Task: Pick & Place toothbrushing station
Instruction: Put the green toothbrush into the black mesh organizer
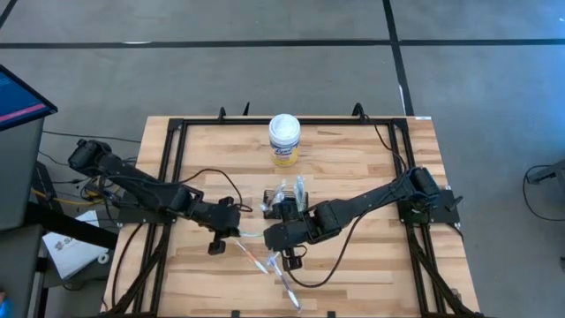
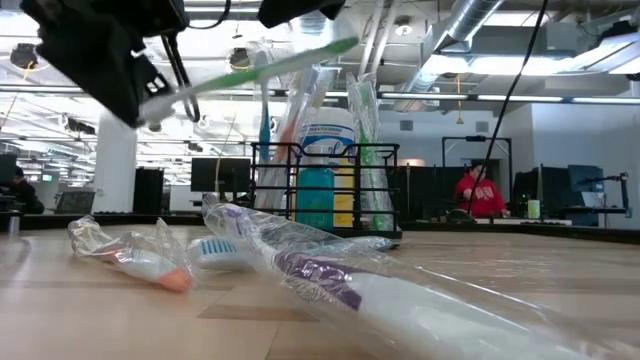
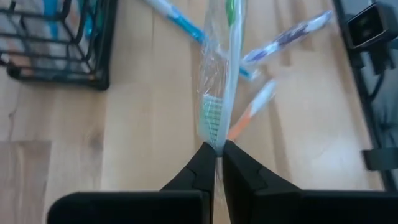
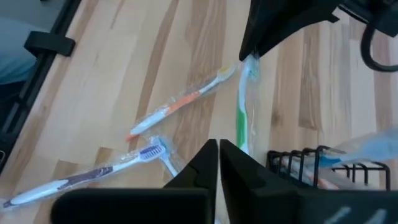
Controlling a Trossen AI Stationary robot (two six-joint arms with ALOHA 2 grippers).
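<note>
Pale wood planks make up the table point(image 1: 353, 177), seen from above. The left arm reaches in from nine o'clock toward the middle. The left gripper point(image 3: 219, 151) is pinched shut on the tip of a green toothbrush point(image 3: 230, 68) in a clear wrapper. In the low view, that green toothbrush is up in the air, above the table, and tilted.

Near the middle of the table, a bit toward twelve o'clock, sits the toothbrushing station point(image 1: 284, 196). It is a small black wire holder. More wrapped toothbrushes stand up inside it.

At twelve o'clock from the holder, close to the far edge, stands a white canister with a yellow label point(image 1: 284, 140).

At six o'clock from the holder, three more wrapped toothbrushes lie flat on the wood. One is an orange toothbrush point(image 4: 180, 104), one is a blue toothbrush point(image 4: 163, 155), and one is a purple toothbrush point(image 4: 81, 177).

The right arm comes in from three o'clock. The right gripper point(image 4: 219, 149) hangs over the table just beside the holder. Its fingers are closed together, and nothing is between them.

Far behind the table, in the low view, a person in a red top point(image 2: 478, 190) is at a desk.
</note>
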